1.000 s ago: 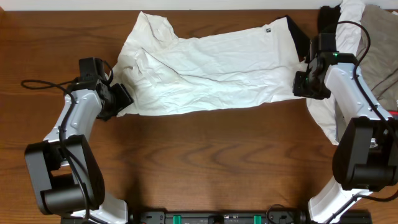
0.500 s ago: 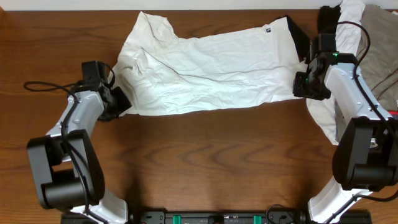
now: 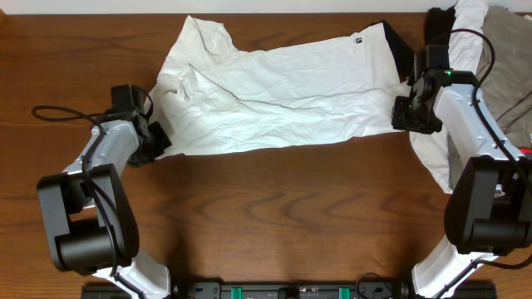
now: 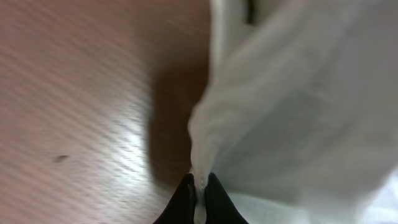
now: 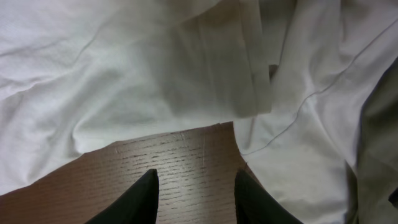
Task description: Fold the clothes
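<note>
Brown wood-grain tabletop fills the scene, smooth and faintly glossy. Upon it, the left gripper has its two dark, tapered fingertips pinched together on a thin fold at the edge of the white shirt. From the pinch the soft cotton rises in a loose, crumpled ridge. Seen from overhead, this left gripper sits at the lower left corner of the white shirt, which lies spread across the upper middle of the table, wrinkled and roughly oblong.

The right gripper has its fingers partly apart over bare wood, with nothing between them. Just beyond its tips lies the stitched hem of the white shirt. Beside that hem a second white garment drapes down the right side. A grey-khaki garment lies at the far right edge, and a black garment peeks out at the shirt's upper right corner.
</note>
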